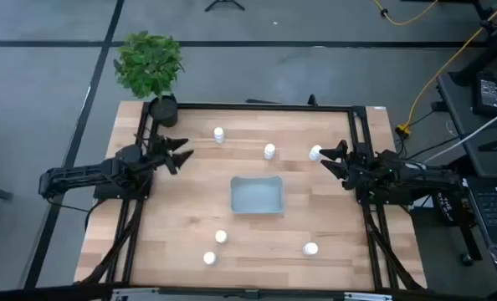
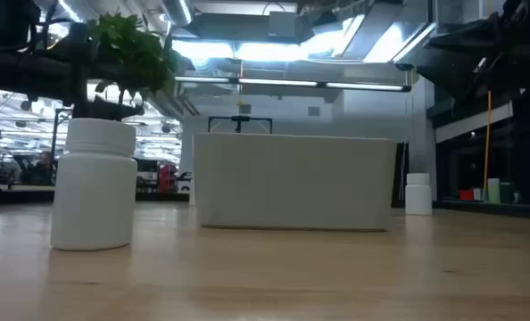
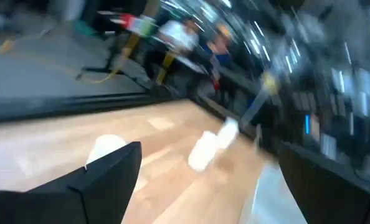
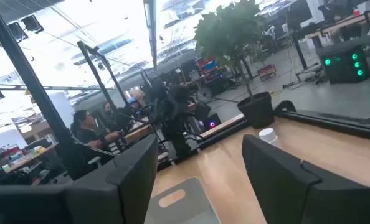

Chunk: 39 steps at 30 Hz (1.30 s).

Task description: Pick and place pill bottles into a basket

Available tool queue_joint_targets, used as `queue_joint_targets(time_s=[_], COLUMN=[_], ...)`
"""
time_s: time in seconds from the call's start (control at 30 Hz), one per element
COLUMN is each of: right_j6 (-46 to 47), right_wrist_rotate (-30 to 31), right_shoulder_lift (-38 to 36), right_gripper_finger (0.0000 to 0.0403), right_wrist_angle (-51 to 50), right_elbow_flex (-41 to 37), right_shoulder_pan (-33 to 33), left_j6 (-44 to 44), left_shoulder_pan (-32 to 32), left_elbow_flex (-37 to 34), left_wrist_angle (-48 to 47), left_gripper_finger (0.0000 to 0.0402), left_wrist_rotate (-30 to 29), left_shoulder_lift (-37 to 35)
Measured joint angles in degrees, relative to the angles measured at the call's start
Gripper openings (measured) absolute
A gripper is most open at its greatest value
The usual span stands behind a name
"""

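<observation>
White round-capped pill bottles [image 1: 219,134] surround pale grey-blue basket [image 1: 257,195].

Open wooden table [image 1: 181,213] surrounds the pale grey-blue opaque basket [image 1: 257,195]; six small white pill bottles [image 1: 269,151] stand scattered, well apart, leaving wide lanes. Black potted plant [image 1: 162,107] occupies the far-left corner.

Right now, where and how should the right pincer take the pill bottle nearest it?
Probably from straight above, closing the open right pincer across the round body of the upright pill bottle below its cap; nothing crowds its sides.
</observation>
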Motion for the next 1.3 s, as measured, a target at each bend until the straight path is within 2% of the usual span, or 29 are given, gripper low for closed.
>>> queue_joint_targets(time_s=[0.07,0.17,0.4,0.57,0.67,0.73,0.87,0.97,1.03,1.17,1.23,1.3], right_j6=[-1.1,-2.6,-3.7,-3.8,-5.0,-6.4,-8.3,-8.1,-8.9,-20.6,-26.2,-28.1], right_wrist_rotate=[0.0,0.0,0.0,2.0,2.2,2.1,2.0,2.0,2.0,1.9,1.8,1.9], right_shoulder_lift=[0.0,0.0,0.0,0.0,0.6,2.3,11.8,23.2,30.7,42.4,46.7,50.2], right_gripper_finger=[0.0236,0.0236,0.0236,0.0236,0.0236,0.0236,0.0236,0.0236,0.0236,0.0236,0.0236,0.0236], right_wrist_angle=[-0.1,-0.1,0.3,1.0,-0.7,-5.6,-28.7,-47.4,-56.5,-63.2,-63.1,-63.2], right_elbow_flex=[0.0,0.0,0.0,0.2,3.8,9.7,29.5,47.6,58.6,76.7,83.4,88.8], right_shoulder_pan=[0.0,0.0,0.0,0.0,0.0,0.0,0.0,-0.1,-0.1,-0.1,-0.1,-0.1], left_j6=[8.3,11.7,4.9,-0.2,0.7,2.3,10.8,18.3,22.7,29.9,31.7,33.6], left_shoulder_pan=[0.0,0.0,0.0,0.0,-0.1,-0.2,-0.9,-1.4,-1.6,-1.6,-1.6,-1.3], left_elbow_flex=[0.0,0.0,0.0,0.0,1.0,4.3,18.5,33.8,45.2,67.6,76.5,83.4], left_wrist_angle=[-0.2,0.1,0.2,1.5,9.2,13.6,11.7,5.4,-1.6,-24.1,-33.8,-41.4], left_gripper_finger=[0.037,0.0369,0.0369,0.0368,0.0369,0.0369,0.0368,0.0369,0.0369,0.0368,0.0368,0.0369], left_wrist_rotate=[2.3,4.3,1.0,-4.0,-0.4,1.9,5.9,10.2,12.6,12.8,10.3,6.9], left_shoulder_lift=[0.9,1.4,1.4,1.4,1.6,2.8,9.9,21.2,30.1,47.9,55.6,62.0])
